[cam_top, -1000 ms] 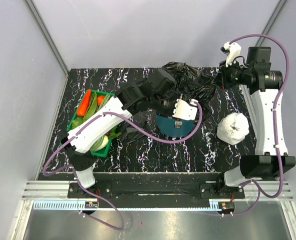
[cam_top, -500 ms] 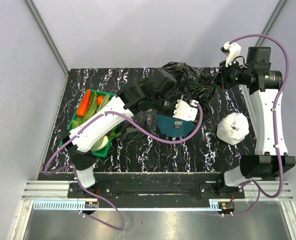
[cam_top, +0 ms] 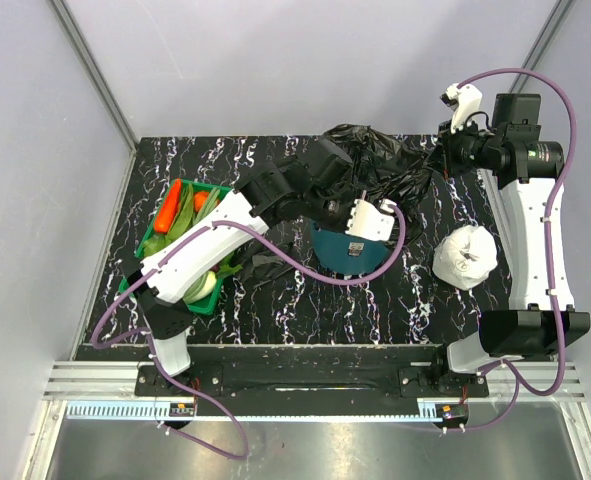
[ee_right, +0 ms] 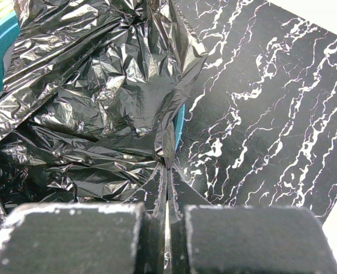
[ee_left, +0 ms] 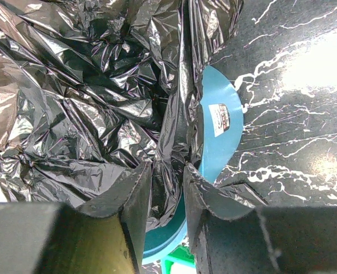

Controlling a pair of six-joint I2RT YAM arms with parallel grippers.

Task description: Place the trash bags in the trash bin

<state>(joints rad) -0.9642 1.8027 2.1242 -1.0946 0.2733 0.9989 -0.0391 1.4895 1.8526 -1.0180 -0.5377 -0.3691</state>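
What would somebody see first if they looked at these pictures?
The big crinkly black trash bag, spread across the back of the table, with the left gripper and right gripper each pinching its film. Then the teal trash bin just in front of it, and the green vegetable tray on the left.

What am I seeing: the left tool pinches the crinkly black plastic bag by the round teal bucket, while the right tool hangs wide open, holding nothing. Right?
Not quite. The right tool is not open: the right wrist view shows it shut tight on a fold of the crinkly black plastic bag. The rest holds: the left tool pinches that bag by the round teal bucket.
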